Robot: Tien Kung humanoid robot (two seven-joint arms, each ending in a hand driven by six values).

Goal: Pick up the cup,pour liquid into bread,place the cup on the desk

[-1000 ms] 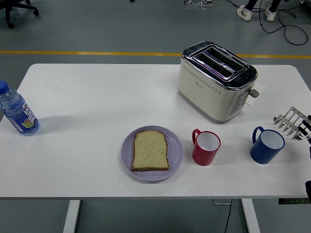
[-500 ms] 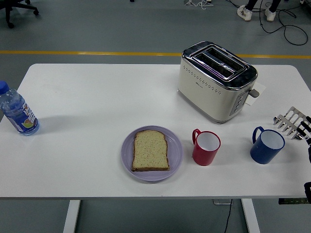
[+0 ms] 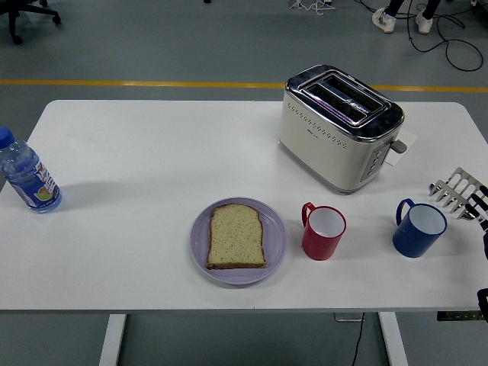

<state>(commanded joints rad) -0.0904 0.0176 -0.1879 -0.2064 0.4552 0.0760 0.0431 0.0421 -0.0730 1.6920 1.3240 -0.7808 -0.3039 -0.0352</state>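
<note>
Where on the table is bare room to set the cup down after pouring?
The widest bare patch lies between the water bottle and the purple plate, reaching up left of the toaster. The right side is crowded: red cup, blue cup and metal rack stand close together.

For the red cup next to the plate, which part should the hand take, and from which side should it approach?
Probably the body of the red cup, taken from its right side. It stands upright, its handle points to the upper left, and the plate with the bread lies close on its left. The right side faces bare table before the blue cup, where the right hand enters.
</note>
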